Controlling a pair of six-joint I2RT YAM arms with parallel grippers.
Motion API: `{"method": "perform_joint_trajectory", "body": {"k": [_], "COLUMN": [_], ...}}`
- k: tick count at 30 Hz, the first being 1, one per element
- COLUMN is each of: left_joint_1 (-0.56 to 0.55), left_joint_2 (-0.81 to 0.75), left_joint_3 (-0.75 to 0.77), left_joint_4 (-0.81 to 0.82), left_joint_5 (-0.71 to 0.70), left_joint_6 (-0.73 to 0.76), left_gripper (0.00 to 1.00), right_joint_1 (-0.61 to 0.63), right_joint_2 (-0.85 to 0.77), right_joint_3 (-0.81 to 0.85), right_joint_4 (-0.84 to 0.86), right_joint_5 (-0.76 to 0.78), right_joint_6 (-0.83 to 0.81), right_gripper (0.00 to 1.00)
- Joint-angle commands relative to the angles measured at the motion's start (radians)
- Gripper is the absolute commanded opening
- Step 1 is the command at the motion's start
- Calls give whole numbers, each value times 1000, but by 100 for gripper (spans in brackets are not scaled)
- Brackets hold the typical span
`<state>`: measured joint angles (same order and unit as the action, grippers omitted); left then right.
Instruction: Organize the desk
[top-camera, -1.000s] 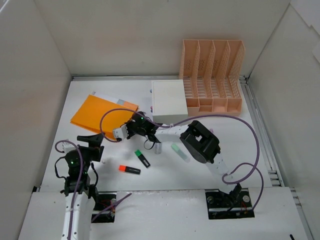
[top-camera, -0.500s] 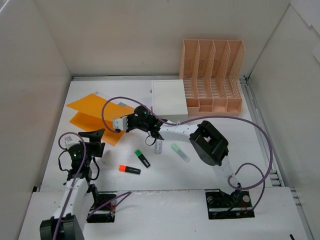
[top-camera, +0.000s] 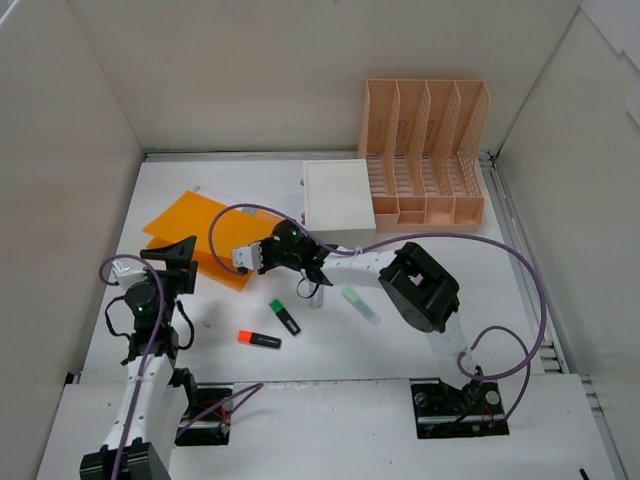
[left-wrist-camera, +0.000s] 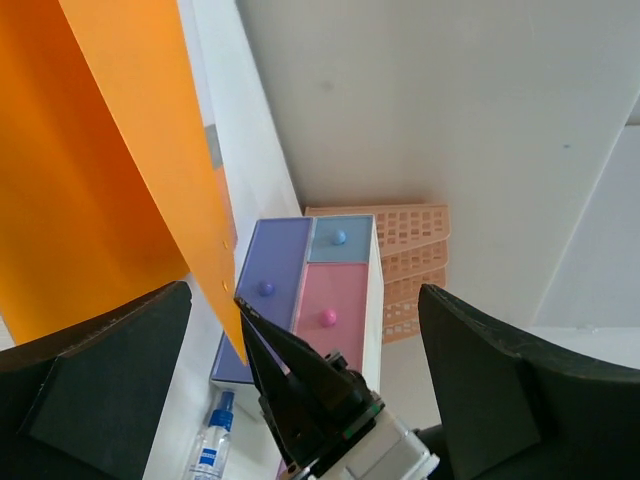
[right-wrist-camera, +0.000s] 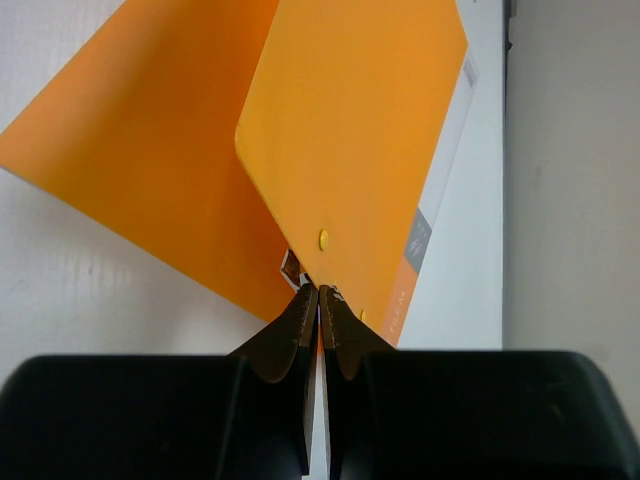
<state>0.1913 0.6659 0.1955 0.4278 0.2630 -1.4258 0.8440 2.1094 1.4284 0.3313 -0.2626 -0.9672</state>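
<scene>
The desk is a white tabletop inside white walls. An orange folder lies at its left, with one cover raised at the near right corner. My right gripper is shut on that corner; in the right wrist view the fingertips pinch the orange cover. My left gripper is open and empty just left of the folder's near edge. In the left wrist view its jaws stand wide apart around the right gripper's fingers and the folder.
A white drawer box and a peach file organizer stand at the back. A small spray bottle, a pale green tube, a green highlighter and an orange highlighter lie mid-desk. The right arm's purple cable loops over the folder.
The right gripper has lifted the folder's corner, so the cover has opened upward. The left gripper has moved left and away from the base, closer to the folder.
</scene>
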Motion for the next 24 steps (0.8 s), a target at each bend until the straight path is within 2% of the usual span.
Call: {"method": "perform_joint_trajectory", "body": {"k": [1,6,15,24], "left_joint_1": [10,10,28,46], "left_joint_2": [44,188,238,397], "left_joint_3": [15,77,139,243], "left_joint_4": [61,98,55,11], "left_joint_5": [-22,-1,5,48], "left_joint_6": [-1,33,73,102], "left_gripper": [93,92,91,86], "right_joint_1": [9,21,32,73], "right_joint_2": [-117,-152,-173,-261], "right_joint_3": [-35,-65,-68,-128], "right_joint_4": [104,117,120,121], "right_joint_5": [-15,-20,-30,-78], "right_joint_6": [10,15,18,8], "right_gripper": [0,0,0,0]}}
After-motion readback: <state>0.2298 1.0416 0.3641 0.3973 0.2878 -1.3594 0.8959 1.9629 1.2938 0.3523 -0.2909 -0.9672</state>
